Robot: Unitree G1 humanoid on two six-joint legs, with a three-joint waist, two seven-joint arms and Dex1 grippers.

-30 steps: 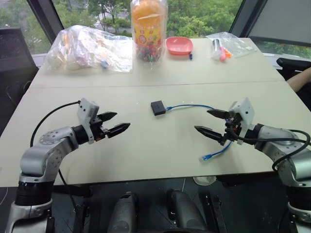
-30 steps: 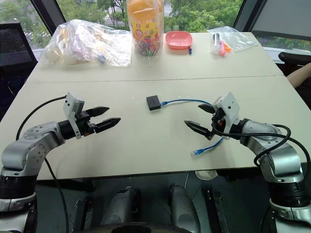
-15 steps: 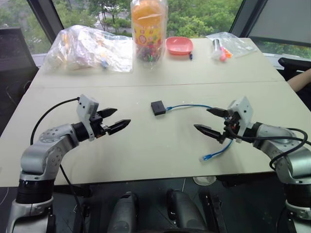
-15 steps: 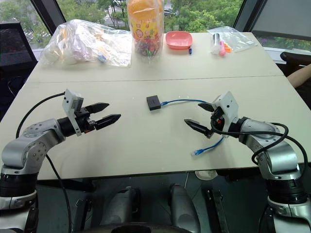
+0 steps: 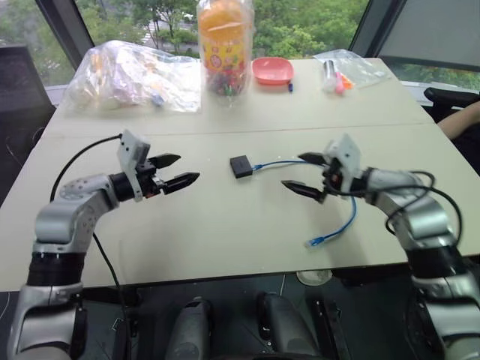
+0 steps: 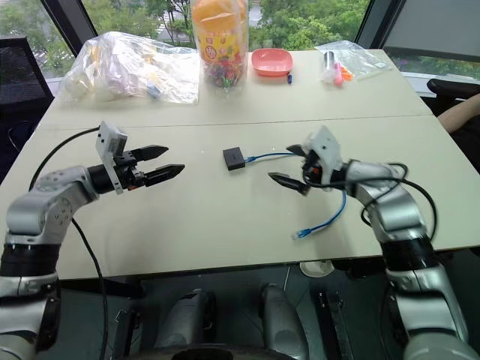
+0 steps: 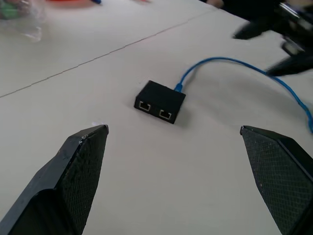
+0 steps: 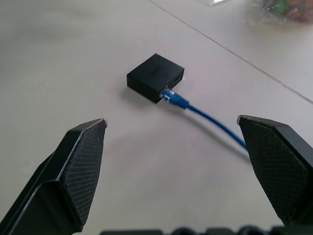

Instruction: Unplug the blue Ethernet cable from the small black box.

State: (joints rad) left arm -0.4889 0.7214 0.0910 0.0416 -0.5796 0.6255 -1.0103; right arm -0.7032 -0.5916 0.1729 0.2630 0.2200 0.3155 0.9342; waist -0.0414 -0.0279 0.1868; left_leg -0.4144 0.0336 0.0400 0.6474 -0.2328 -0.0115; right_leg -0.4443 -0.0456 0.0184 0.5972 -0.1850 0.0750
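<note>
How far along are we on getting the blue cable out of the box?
Nothing is done yet: the thin blue Ethernet cable is plugged into the small flat black box on the beige table. In hand: the left gripper and right gripper flank the box, both open and empty. Left: grasp box and plug, then pull them apart.

Behind the right hand [image 5: 304, 174], a stretch of the blue Ethernet cable [image 5: 346, 222] is hidden where it passes the fingers. In the right wrist view the cord runs behind one finger — its far end is unseen there. In the left wrist view the right hand shows blurred at the picture's edge, cut off. Past the right arm, a person's forearm [image 5: 459, 120] is cut by the frame. The clear bag [image 5: 131, 76] on the bench [image 5: 225, 225] — contents too blurred to tell.
</note>
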